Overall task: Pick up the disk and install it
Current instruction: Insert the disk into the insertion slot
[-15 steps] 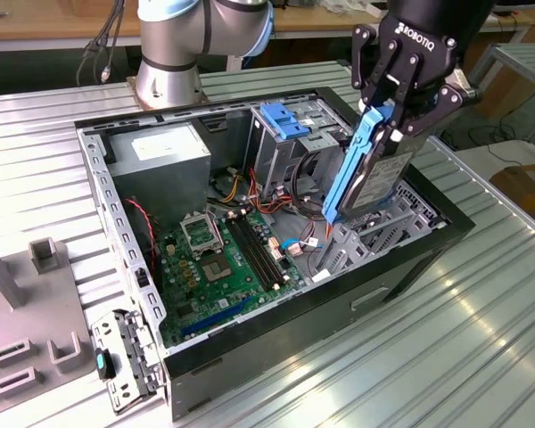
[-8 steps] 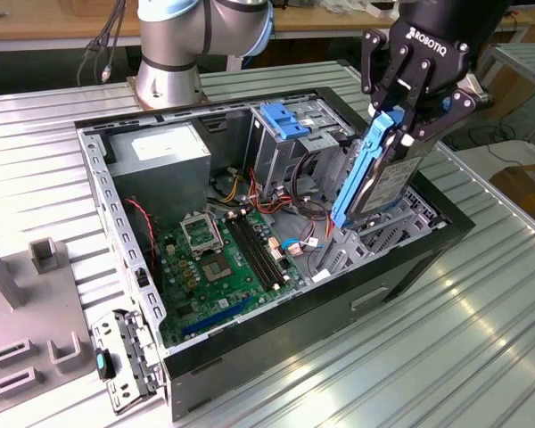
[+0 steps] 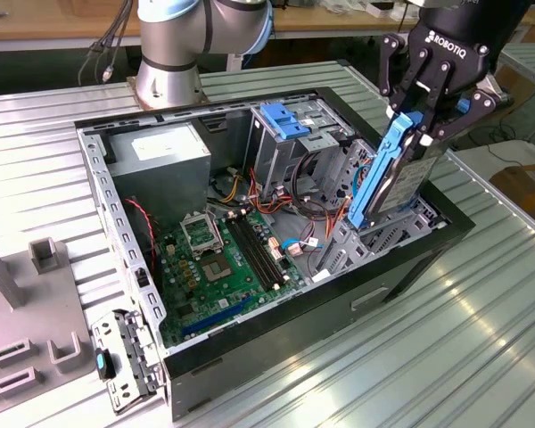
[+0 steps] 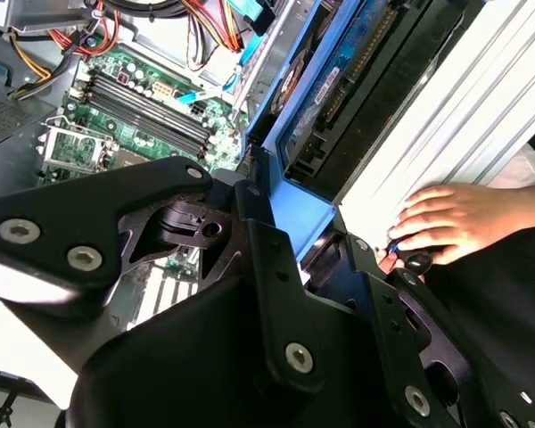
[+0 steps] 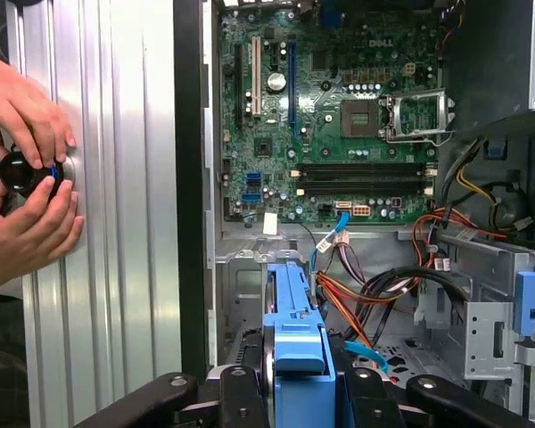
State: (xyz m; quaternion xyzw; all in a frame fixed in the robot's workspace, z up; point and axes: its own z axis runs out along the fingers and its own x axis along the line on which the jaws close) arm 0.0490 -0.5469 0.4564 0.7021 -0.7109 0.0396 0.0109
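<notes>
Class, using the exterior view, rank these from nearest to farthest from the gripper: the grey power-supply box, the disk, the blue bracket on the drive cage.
1. The disk, held in the gripper, on the exterior view's right.
2. The blue bracket, atop the drive cage, in the middle.
3. The grey power-supply box, back corner, exterior view's left.

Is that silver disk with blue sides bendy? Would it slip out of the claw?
Probably stiff: the flat silver metal disk with blue plastic rails hangs straight from the black gripper. Likely heavy for its size, being metal. Held by one end, it might slip.
</notes>
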